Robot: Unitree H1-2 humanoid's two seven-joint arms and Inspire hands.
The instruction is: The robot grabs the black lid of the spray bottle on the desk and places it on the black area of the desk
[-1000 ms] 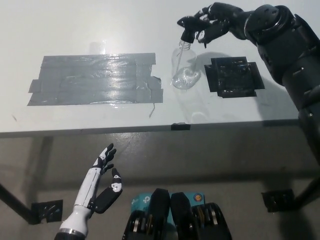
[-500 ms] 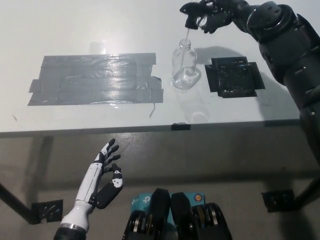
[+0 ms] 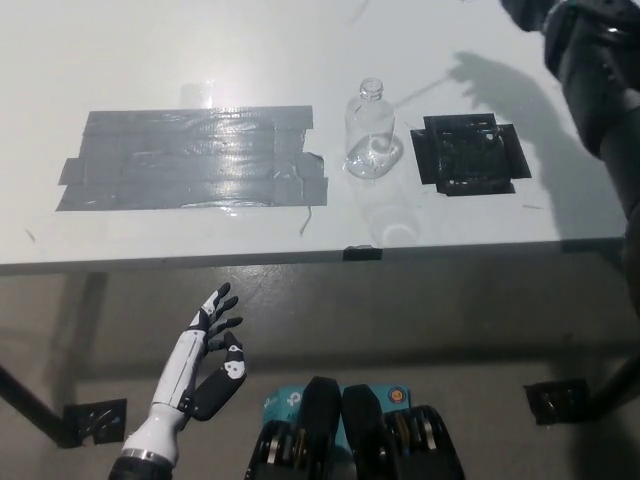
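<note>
Plainly, the biggest worry is the desk (image 3: pixel 200 50) itself: it is wide and pale, and the target is only a small part of it. A lid dropped from high up could bounce or roll well off the mark. The grey tape patch (image 3: pixel 190 160) on the robot's left is far larger than the target and could be taken for it, though it is well apart from the bottle's other side.

Only part of the right arm (image 3: pixel 600 90) shows, cut off at the top right corner. Its hand is out of the picture, so whether it is clamped on anything cannot be told. Its shadow (image 3: pixel 490 85) falls on the desk just above the black area (image 3: pixel 468 152) and blurs what lies there. A descent from that height could swing the arm into the bottle.

The bottle (image 3: pixel 370 135) stands upright just beside the black area, its neck bare. It is clear, light-looking and easy to tip. The lid is nowhere in view, probably up with the hidden hand, but that is a guess.

The left hand (image 3: pixel 215 345) rests below the desk edge at lower left, fingers spread, holding nothing.
</note>
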